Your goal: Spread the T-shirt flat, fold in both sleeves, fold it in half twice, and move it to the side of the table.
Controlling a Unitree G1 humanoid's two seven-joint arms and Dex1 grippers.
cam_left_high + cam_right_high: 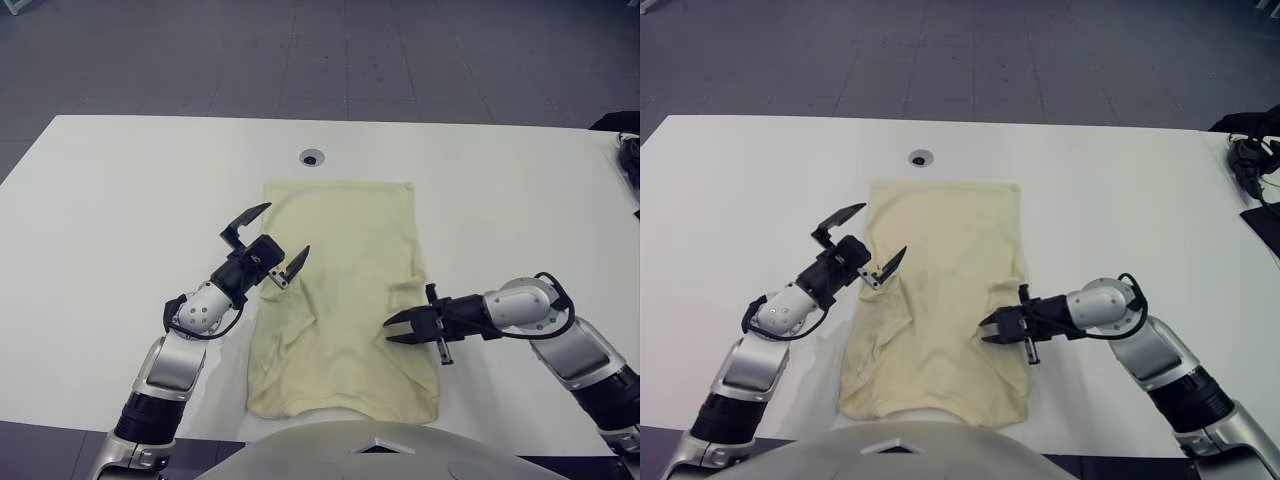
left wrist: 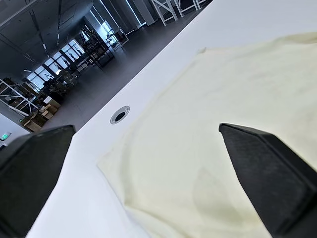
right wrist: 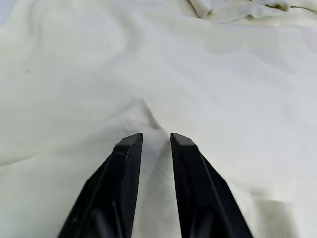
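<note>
We find the T-shirt (image 1: 345, 290) lying on the table (image 1: 120, 200) as a long narrow panel, both sleeves apparently already turned in, so we judge the step in hand to be the first fold in half. The left gripper (image 1: 286, 229) hovers with its fingers spread wide and holds nothing; the shirt's near side edge lies just below and beside its inner fingertip. The right gripper (image 1: 389, 331) sits low over the cloth with its fingers parted by only a narrow slit, also holding nothing as far as we can see. A small crease of fabric lies directly ahead of its tips, and the folded sleeve edge just beside them. To do the fold well, we recommend that each gripper take the collar end at matching corners and pinch through all layers, sleeve included, so nothing slips loose. Lift both corners evenly, carry them toward the far edge near the cable hole (image 1: 312, 157), and align edge to edge before release.
</note>
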